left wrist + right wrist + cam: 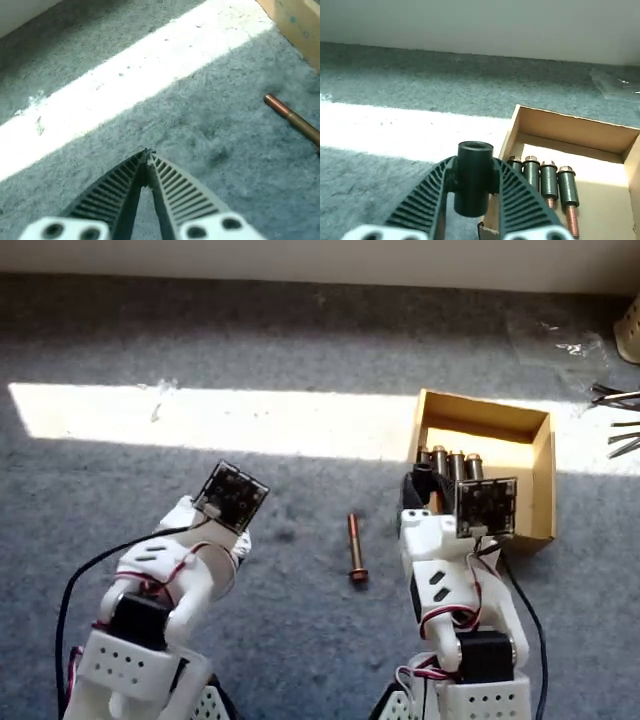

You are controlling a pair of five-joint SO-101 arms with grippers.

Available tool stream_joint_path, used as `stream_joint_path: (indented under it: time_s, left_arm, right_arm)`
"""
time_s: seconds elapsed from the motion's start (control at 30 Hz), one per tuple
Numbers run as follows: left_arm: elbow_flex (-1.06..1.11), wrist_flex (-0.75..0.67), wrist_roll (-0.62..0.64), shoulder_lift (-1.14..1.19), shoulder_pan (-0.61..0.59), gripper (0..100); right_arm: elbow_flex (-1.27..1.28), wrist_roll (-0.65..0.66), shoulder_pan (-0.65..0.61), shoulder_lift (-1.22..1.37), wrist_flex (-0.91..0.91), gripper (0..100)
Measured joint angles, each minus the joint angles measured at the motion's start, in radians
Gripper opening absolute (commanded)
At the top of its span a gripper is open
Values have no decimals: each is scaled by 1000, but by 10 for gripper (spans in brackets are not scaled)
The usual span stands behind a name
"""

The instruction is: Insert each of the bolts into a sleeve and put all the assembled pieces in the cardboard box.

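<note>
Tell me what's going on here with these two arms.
The right tool holds a black sleeve by the cardboard box, where four assembled pieces already lie side by side. The left tool is shut and empty. One bare bolt lies on the carpet between the two tools.

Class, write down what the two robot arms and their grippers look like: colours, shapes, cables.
Both the left arm and right arm are white plastic shells with small holes, black motors, thin red and white wires and a black cable. Each wrist carries a black square board. The left gripper and right gripper have dark ribbed fingers tapering to points, on white bases.
</note>
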Motion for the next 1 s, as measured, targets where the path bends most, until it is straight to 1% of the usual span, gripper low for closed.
stream_joint_path:
  time_s: [0.13,0.33,0.4,0.47,0.6,0.77,0.9,1.0]
  left_arm:
    - [-120,0,6,203,87,6]
    - [-290,0,121,420,143,7]
    - [-331,0,150,474,157,8]
    - [-371,0,198,528,170,8]
    - [-440,0,301,632,210,8]
    - [-489,-5,428,755,278,8]
    - [-503,-68,509,813,281,8]
    - [-505,-112,617,850,285,8]
  right_arm:
    - [0,-11,26,0,0,4]
    - [32,-14,34,-2,0,4]
    - [32,-14,55,-2,0,4]
    - [32,-14,86,-2,-3,4]
    - [32,-64,132,-2,-31,4]
    - [32,-77,140,-2,-34,4]
    - [32,-77,143,-2,-34,4]
    - [32,-77,143,-2,-34,4]
